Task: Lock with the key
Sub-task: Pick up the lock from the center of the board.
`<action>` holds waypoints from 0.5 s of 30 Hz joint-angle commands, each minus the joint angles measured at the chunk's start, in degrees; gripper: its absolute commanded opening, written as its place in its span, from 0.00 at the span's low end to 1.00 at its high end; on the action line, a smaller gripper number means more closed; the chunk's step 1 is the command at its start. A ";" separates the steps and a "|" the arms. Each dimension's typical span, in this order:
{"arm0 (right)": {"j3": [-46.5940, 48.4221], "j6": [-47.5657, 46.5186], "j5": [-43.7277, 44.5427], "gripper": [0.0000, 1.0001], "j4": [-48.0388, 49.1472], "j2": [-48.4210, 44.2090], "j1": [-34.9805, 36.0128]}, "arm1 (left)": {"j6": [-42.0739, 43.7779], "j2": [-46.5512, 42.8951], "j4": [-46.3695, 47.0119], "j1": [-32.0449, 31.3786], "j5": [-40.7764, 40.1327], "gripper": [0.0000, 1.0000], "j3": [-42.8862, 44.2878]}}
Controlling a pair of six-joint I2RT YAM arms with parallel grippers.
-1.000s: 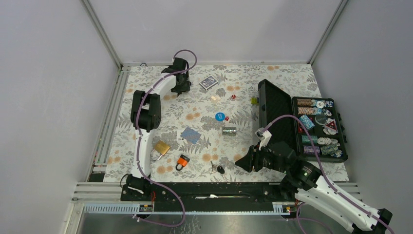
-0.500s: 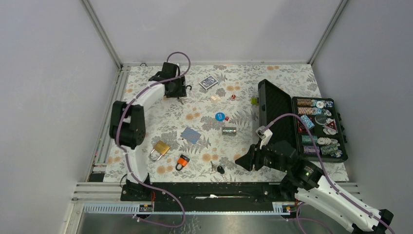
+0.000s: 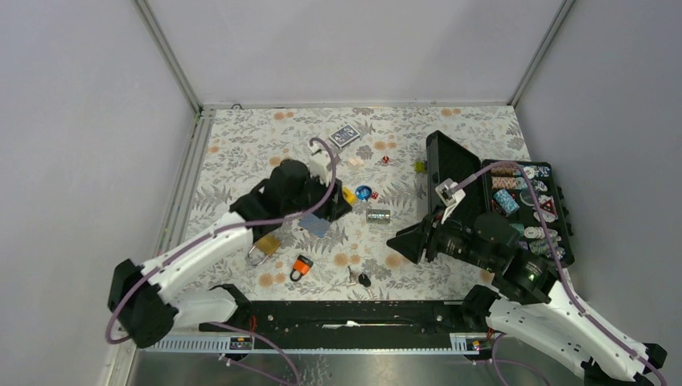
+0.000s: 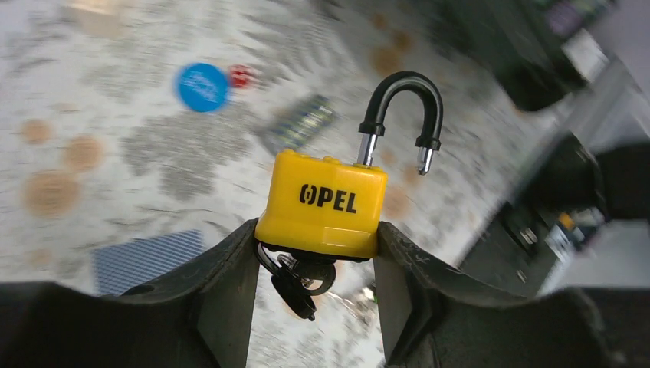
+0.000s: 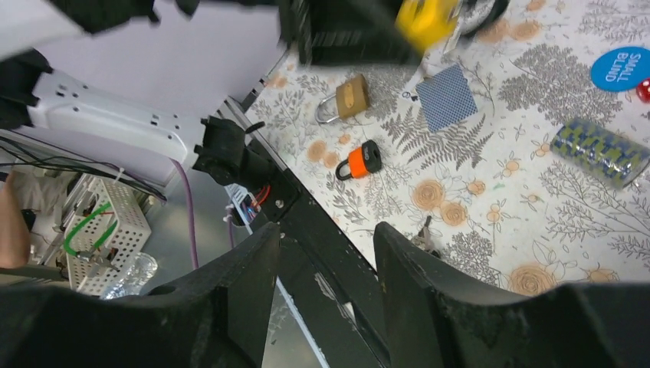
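Observation:
My left gripper [image 3: 341, 201] is shut on a yellow padlock [image 3: 348, 195] and holds it above the middle of the table. In the left wrist view the padlock [image 4: 326, 201] reads OPEL and sits between the fingers of the left gripper [image 4: 316, 234]. Its black shackle [image 4: 402, 103] is open, and black-headed keys [image 4: 299, 282] hang from its underside. My right gripper [image 3: 400, 242] is open and empty, to the right of the padlock. It shows in the right wrist view [image 5: 326, 257] over the table's near rail, with the yellow padlock [image 5: 424, 19] blurred at the top.
A brass padlock [image 3: 265, 244], an orange padlock [image 3: 301, 267] and a loose key [image 3: 359, 278] lie near the front edge. A blue card [image 3: 315, 223], a blue chip [image 3: 363, 192], a chip roll [image 3: 378, 215] and a card deck [image 3: 344, 135] lie around. An open chip case [image 3: 450, 173] stands at the right.
My left arm has swung from the far back left of the table to the middle, bringing the yellow padlock with it. My right gripper has lifted and shifted slightly back.

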 commanded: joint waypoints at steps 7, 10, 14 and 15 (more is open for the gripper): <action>11.00 0.14 3.12 0.60 -7.24 8.10 0.25 | -1.33 -20.81 3.27 -20.95 -10.93 0.00 -9.31; 11.80 3.26 0.80 0.61 -7.16 10.62 0.27 | -0.82 -22.91 1.10 -24.64 -12.91 0.00 -9.30; 12.69 7.03 -3.12 0.60 -6.62 13.19 0.27 | -0.41 -24.41 1.06 -27.24 -14.24 0.00 -9.78; 12.51 7.57 -4.37 0.60 -5.64 13.22 0.27 | -0.16 -24.42 0.92 -27.63 -14.33 0.00 -9.78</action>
